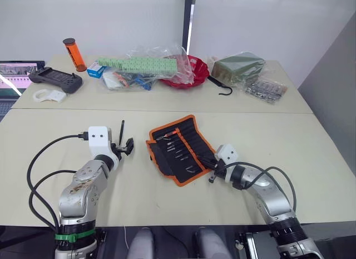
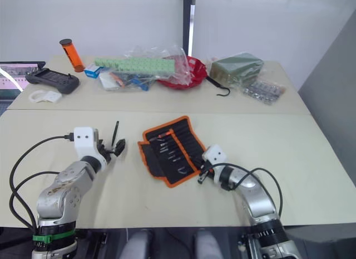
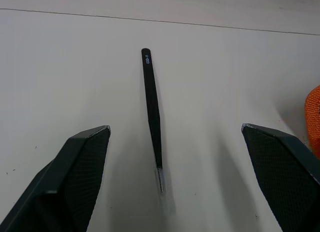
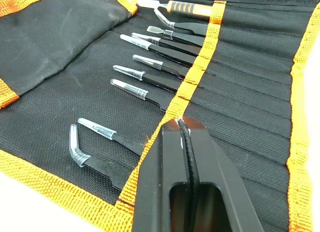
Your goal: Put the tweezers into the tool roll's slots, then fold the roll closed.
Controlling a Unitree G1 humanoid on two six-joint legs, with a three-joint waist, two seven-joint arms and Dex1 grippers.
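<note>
The tool roll (image 1: pixel 179 150) lies open in the middle of the table, black with orange edging. Several tweezers (image 4: pixel 150 75) with clear tip caps sit in its slots (image 4: pixel 240 117), below an orange-handled tool. My right gripper (image 1: pixel 212 169) rests at the roll's near right edge, shut on nothing, its fingertips at the orange trim. Another black tweezers (image 3: pixel 152 112) lies loose on the table left of the roll. My left gripper (image 1: pixel 125 147) hovers at its near end, open, one finger (image 3: pixel 75 182) on each side of it.
On the far table are a red tray (image 1: pixel 194 69) under plastic bags, a black hook (image 1: pixel 220 87), a green packet (image 1: pixel 238 67), an orange bottle (image 1: pixel 74 54), a black controller (image 1: pixel 55 79) and a laptop (image 1: pixel 14 75).
</note>
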